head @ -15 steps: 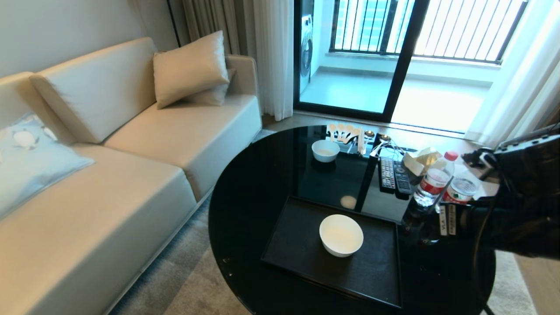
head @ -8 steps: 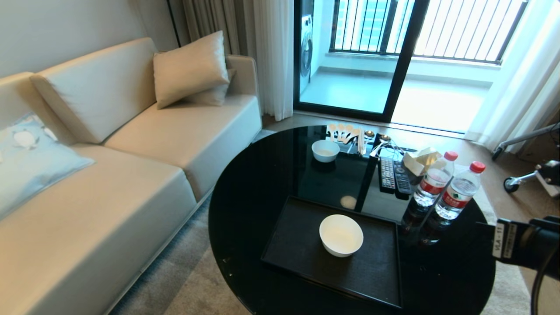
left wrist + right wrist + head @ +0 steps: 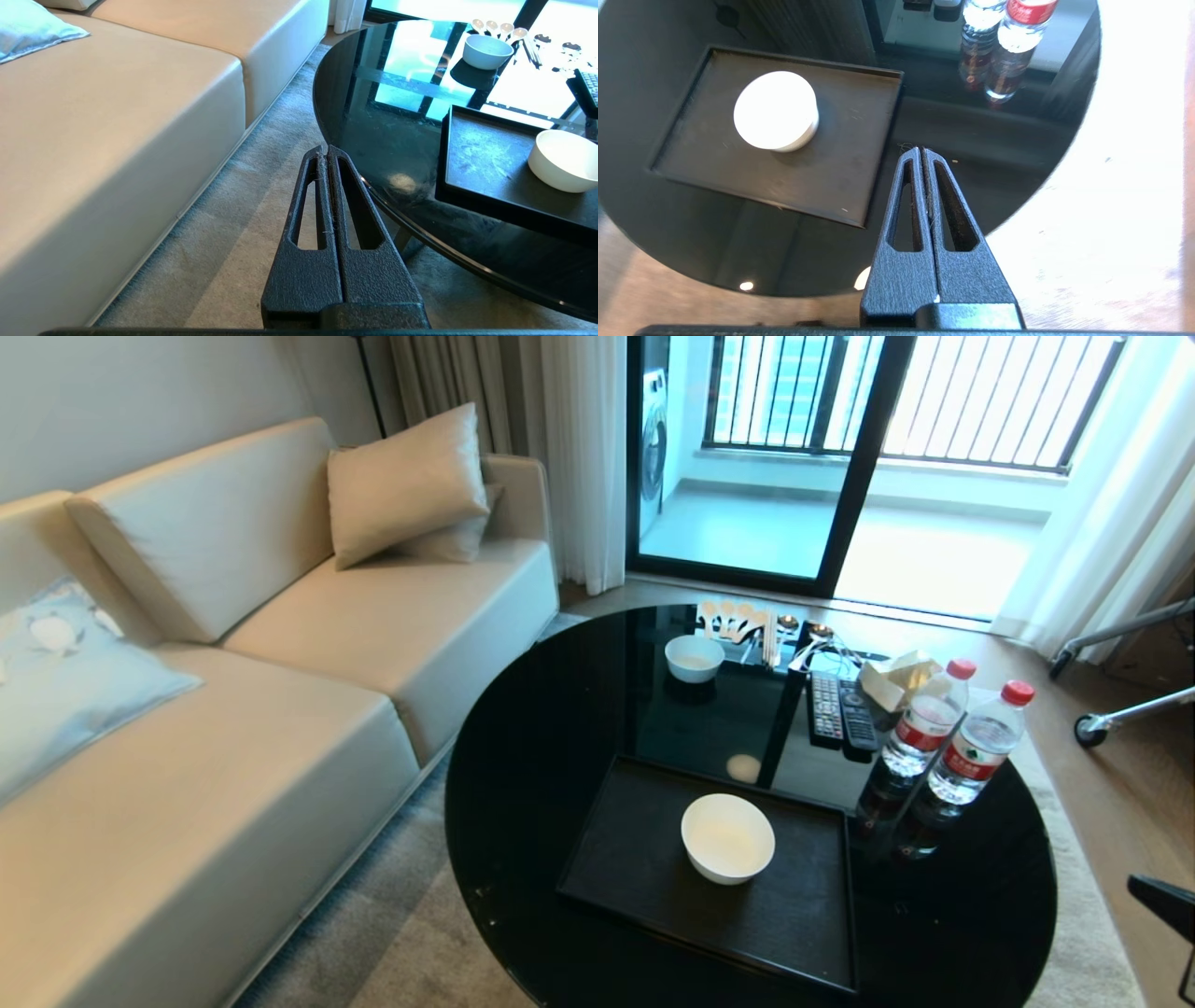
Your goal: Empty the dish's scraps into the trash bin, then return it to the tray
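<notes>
Sitting upright and empty on the tray (image 3: 644,859), near its middle, the dish (image 3: 727,837), with right gripper (image 3: 921,150) hanging pressed together over the table (image 3: 541,737) edge, left gripper (image 3: 325,149) likewise pinched, holding nothing.

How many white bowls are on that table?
2. One bowl sits on the black tray near the table's front; the other bowl stands on the bare glass at the far side, beside the spoons.
</notes>
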